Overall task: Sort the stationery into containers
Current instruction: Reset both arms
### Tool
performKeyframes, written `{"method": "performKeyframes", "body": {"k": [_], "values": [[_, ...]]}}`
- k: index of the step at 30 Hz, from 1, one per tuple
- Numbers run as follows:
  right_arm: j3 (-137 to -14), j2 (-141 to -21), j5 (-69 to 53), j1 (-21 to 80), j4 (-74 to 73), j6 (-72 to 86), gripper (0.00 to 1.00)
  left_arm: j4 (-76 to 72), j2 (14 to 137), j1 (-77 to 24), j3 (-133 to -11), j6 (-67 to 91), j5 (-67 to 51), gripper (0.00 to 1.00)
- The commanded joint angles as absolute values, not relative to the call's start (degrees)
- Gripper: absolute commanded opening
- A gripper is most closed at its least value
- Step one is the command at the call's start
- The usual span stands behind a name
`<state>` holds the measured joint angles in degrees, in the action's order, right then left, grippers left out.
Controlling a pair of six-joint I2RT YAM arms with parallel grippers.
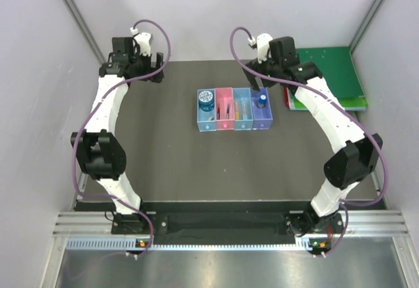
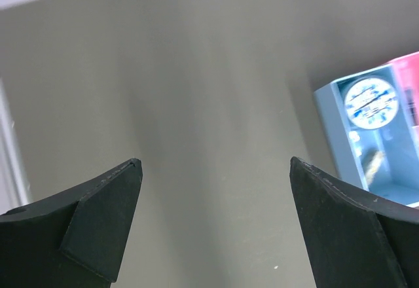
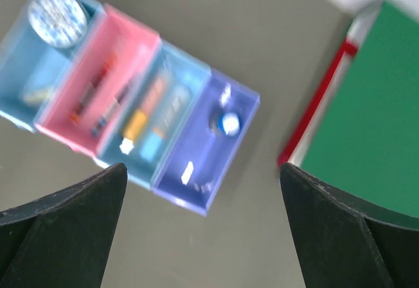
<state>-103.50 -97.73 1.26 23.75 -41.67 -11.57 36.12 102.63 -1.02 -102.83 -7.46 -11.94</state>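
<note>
Left arm: the left arm (image 1: 108, 105) rises from the near-left base, bends at the elbow and reaches to the far-left corner of the table (image 1: 170, 163), well apart from the trays.
Left pincer: the left pincer (image 2: 215, 170) is spread wide and empty over bare table.
Right arm: the right arm (image 1: 327, 114) bends the same way, with its wrist over the far side, near the purple tray (image 1: 261, 126) and the green binder (image 1: 327, 72).
Right pincer: the right pincer (image 3: 201, 170) is also spread wide, holding nothing, above the row of trays.
Trays: blue tray (image 1: 206, 128), pink tray (image 1: 224, 127), light blue tray (image 1: 243, 126) and purple tray stand touching, side by side, mid-table.
Stationery: the round tub stands in the blue tray, and the blue-capped bottle (image 1: 261, 98) in the purple one.
Writing: the round tub's top carries blue-and-white print, too blurred to read.
Hard to make out: thin pens (image 3: 98, 91) in the pink tray and an orange and a blue stick (image 3: 147, 127) in the light blue tray are smeared. The binder is cut off in the right wrist view.
</note>
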Motion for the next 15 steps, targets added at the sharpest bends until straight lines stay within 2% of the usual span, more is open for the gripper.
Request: {"method": "performKeyframes", "body": {"k": [1, 7, 15], "values": [[-97.0, -91.0, 6.8, 22.7, -42.5, -12.0, 1.00, 36.6, 97.9, -2.5, -98.3, -8.7, -6.5, 0.99], [-92.3, -86.1, 4.5, 22.6, -38.4, -12.2, 1.00, 30.9, 91.7, -5.9, -87.8, -11.5, -2.5, 0.99], [-91.7, -84.4, 5.0, 22.6, -34.6, -12.6, 1.00, 30.1, 89.6, -6.1, -85.7, -10.0, -1.5, 0.99]]}}
